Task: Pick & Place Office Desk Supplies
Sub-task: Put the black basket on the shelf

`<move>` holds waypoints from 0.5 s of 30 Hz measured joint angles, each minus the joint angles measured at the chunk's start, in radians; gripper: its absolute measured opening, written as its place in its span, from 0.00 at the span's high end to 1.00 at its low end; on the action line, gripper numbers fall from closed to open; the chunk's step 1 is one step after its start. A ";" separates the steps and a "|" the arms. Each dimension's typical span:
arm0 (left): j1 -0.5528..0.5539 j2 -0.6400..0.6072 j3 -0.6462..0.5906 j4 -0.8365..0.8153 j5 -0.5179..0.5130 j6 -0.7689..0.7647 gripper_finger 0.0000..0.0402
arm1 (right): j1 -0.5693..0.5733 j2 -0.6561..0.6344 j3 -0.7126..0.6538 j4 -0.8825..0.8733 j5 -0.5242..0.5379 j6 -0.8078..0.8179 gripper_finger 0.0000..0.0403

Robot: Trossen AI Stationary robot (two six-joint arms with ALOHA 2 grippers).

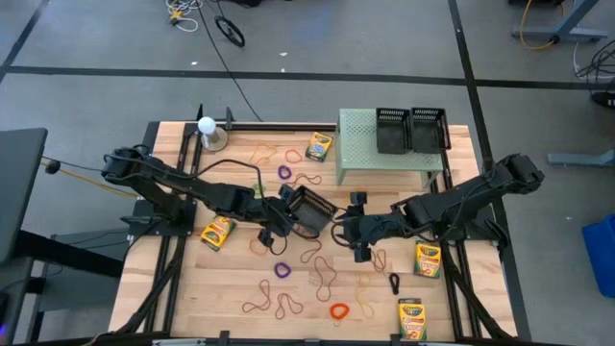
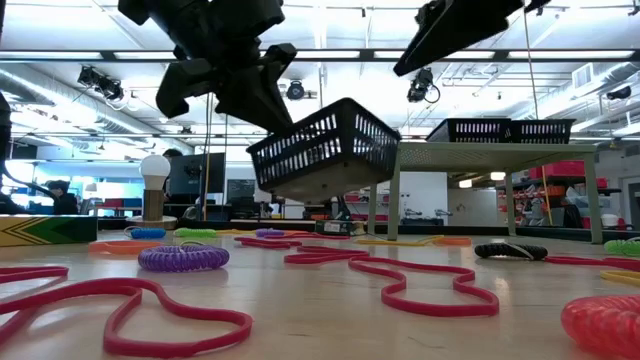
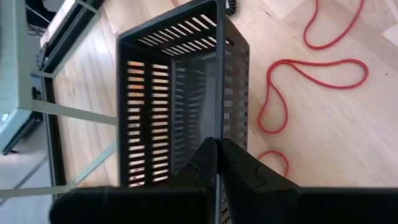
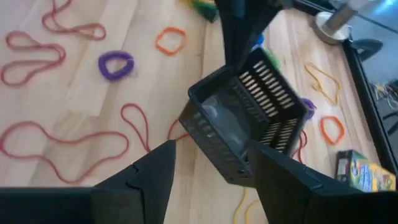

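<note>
My left gripper [image 1: 285, 208] is shut on a black slotted basket [image 1: 310, 210], which hangs in the air over the table's middle [image 2: 325, 150]. My right gripper [image 1: 352, 229] is open just to the basket's right, its fingers pointing at the basket [image 4: 242, 124] and apart from it. Red and tan rubber-band loops [image 1: 327, 277], purple rings [image 1: 282, 270], an orange ring [image 1: 338, 310] and a black ring [image 1: 394, 282] lie flat on the wood. Yellow-and-green crayon boxes [image 1: 217, 232] [image 1: 428, 259] [image 1: 411, 317] [image 1: 319, 146] lie flat too. My left gripper holds the basket by the top rim of one side wall [image 3: 217, 134]. The wall is pinched with one finger inside the basket and one outside. The fingers come from the table's left, slanting down. The basket is lifted clear of the table and tilted [image 2: 325, 150].
A pale green perforated stand [image 1: 360, 144] sits at the far right with two more black baskets [image 1: 394, 130] [image 1: 428, 128] on top. A white ball on a round base [image 1: 207, 130] stands at the far left. Loops and rings are scattered under both arms.
</note>
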 joint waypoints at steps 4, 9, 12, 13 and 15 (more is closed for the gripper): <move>0.000 0.000 0.000 0.020 0.000 0.010 0.97 | -0.042 0.045 0.017 -0.015 -0.045 -0.093 0.50; 0.000 0.000 0.000 0.032 -0.002 0.020 0.97 | -0.100 0.101 0.038 -0.030 -0.091 -0.189 0.55; 0.000 0.000 0.000 0.039 -0.001 0.021 0.97 | -0.123 0.137 0.045 -0.032 -0.100 -0.237 0.59; 0.000 0.000 0.000 0.040 0.000 0.021 0.97 | -0.128 0.146 0.046 -0.027 -0.104 -0.250 0.61; 0.000 0.000 0.000 0.038 0.000 0.021 0.97 | -0.133 0.162 0.046 -0.027 -0.106 -0.269 0.65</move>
